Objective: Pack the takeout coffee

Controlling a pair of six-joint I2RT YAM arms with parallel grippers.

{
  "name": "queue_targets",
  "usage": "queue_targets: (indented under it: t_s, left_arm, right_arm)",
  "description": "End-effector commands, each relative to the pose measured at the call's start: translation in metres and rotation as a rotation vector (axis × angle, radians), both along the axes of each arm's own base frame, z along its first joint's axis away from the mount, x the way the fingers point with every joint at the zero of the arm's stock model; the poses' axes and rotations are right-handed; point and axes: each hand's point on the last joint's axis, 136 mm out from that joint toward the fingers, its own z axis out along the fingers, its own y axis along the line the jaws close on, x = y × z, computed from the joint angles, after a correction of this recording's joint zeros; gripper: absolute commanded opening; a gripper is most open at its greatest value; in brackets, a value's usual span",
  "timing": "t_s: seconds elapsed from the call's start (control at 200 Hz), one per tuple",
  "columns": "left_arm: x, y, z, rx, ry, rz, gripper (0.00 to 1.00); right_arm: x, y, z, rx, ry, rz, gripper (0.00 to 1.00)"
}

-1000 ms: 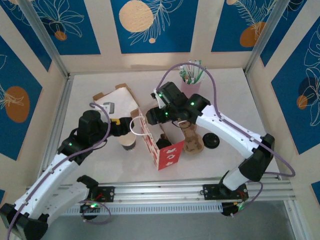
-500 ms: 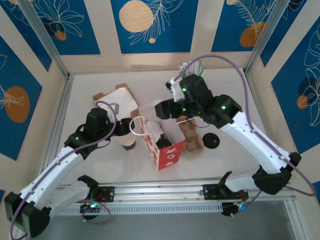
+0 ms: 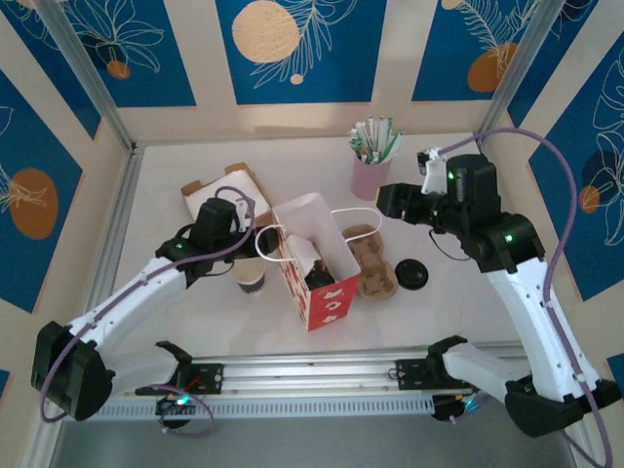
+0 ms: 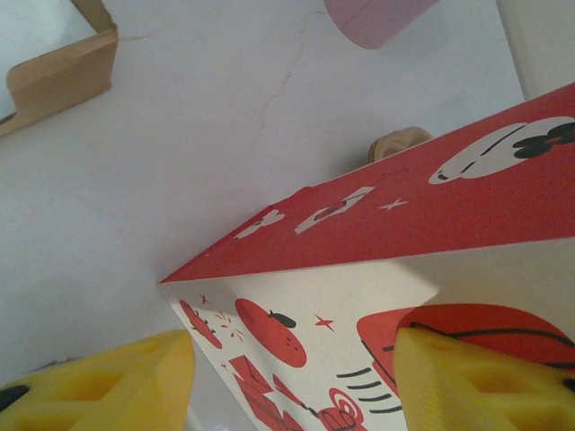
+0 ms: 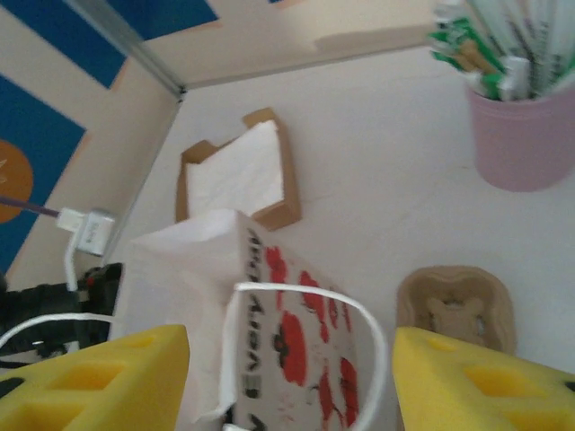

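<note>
- While the right end effector [image 3: 388,200] was working over the paper bag [image 3: 317,258] a second ago, in the top view it is now hanging withdrawn beside the pink cup [image 3: 370,174] of straws. The left end effector [image 3: 246,239] is meanwhile closing in on the bag's left wall. This is suggesting a handover, with the left arm taking up the steadying or loading.
- Also in the top view, the coffee cup [image 3: 251,281], pale-topped and dark lower down, is standing on the bench [image 3: 439,317] just left of the bag, not yet packed. A dark-topped item is already sitting inside the open bag. A moulded-pulp carrier [image 3: 375,268] and a loose black lid [image 3: 411,275] are lying to the bag's right.
- In the left wrist view, the left end effector [image 4: 292,377] is holding its yellow foam-like fingers spread, straddling a creased corner of the bag [image 4: 377,296]. Whether they are touching the matte, red-printed paper cannot be told.
- In the right wrist view, the right end effector [image 5: 289,368] is showing its fingers spread and gripping nothing. Below them, the bag [image 5: 283,346] is standing open, its thin white loop handle arching over the mouth. The ribbed carrier [image 5: 458,310] and a cardboard napkin tray [image 5: 238,175] are lying beyond.
</note>
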Motion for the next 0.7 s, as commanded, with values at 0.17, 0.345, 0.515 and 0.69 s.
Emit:
queue_targets:
  t_s: [0.17,0.345,0.515,0.69]
  left_arm:
    - [0.022,-0.032,0.020,-0.044,-0.070,-0.064,0.59]
    - [0.030,-0.046,0.018,-0.068,-0.071,-0.086,0.59]
    - [0.037,-0.068,0.022,-0.098,-0.079,-0.127,0.59]
    - [0.037,-0.072,0.037,-0.108,-0.111,-0.132,0.60]
  right_arm:
    - [-0.008,-0.025,-0.034,0.094,0.072,-0.087,0.57]
    - [-0.012,-0.031,-0.046,0.111,0.090,-0.098,0.56]
    - [-0.015,-0.026,-0.039,0.142,0.050,-0.061,0.56]
    - [-0.019,-0.018,-0.028,0.171,-0.005,-0.006,0.62]
